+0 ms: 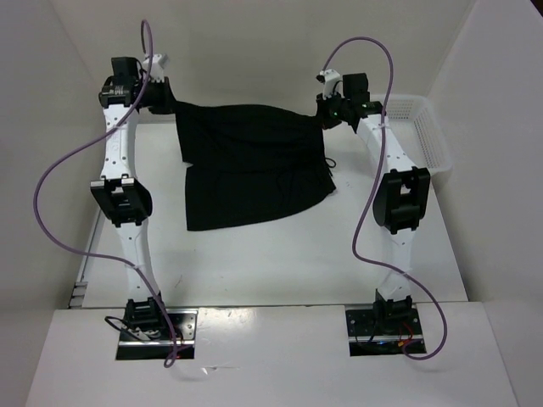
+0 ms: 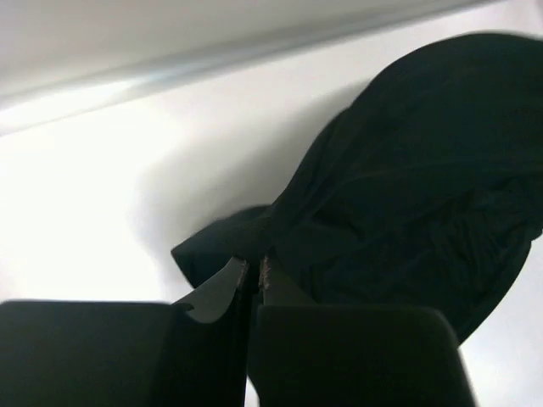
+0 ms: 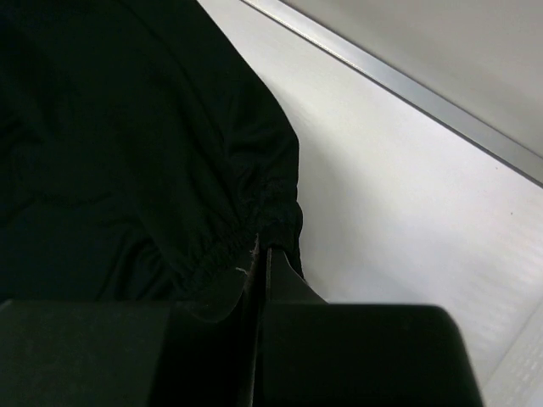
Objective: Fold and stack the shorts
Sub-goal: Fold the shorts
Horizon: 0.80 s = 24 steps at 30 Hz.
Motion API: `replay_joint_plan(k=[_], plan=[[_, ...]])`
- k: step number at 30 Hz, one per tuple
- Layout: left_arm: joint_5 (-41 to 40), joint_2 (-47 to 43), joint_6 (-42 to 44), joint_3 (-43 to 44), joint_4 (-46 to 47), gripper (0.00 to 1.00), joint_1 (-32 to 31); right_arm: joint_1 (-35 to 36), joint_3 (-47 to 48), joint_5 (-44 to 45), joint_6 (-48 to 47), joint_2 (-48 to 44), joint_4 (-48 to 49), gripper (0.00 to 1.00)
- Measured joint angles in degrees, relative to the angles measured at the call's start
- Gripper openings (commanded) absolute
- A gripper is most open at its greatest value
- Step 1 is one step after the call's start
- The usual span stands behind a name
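2 corners of shorts (image 1: 250, 165) clamped: left gripper (image 2: 254, 270), right gripper (image 3: 261, 254); contact obscured, black-on-black.

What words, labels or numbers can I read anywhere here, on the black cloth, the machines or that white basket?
None can be read.
The shorts are plain black; the basket, left arm and right arm show no legible print; the base plates are too small to tell.

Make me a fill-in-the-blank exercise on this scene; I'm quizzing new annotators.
The shorts are ____ in colour.
The left gripper and the right gripper are both ____ on them.
The white basket stands on the robot's ____ side.
Missing words: black; shut; right.
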Motion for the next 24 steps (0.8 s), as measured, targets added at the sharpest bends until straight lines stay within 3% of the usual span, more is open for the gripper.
replay_joint_plan(k=[5,10,14,19,24], plan=[[-0.2,-0.4,0.0,3.5,3.5,0.05,-1.6,0.0,0.3,0.1,1.2,0.1,0.2,0.00],[0.6,-0.5,0.0,-3.2,3.4,0.07,-2.7,-0.1,-0.4,0.5,-0.1,0.0,0.1,0.00],[2.7,-4.5,-0.1,-18.5,3.3,0.07,-2.4,-0.5,-4.6,-1.1,-3.5,-0.9,-1.1,0.00],[4.7,-19.2,-0.1,-49.2,2.8,0.06,-2.3,-1.3,-14.7,-3.6,-11.6,-4.0,-5.7,0.00],[5.8,-27.6,0.0,-64.0,1.2,0.03,-1.9,-1.5,-20.5,-4.5,-18.1,-5.1,-10.8,0.00]])
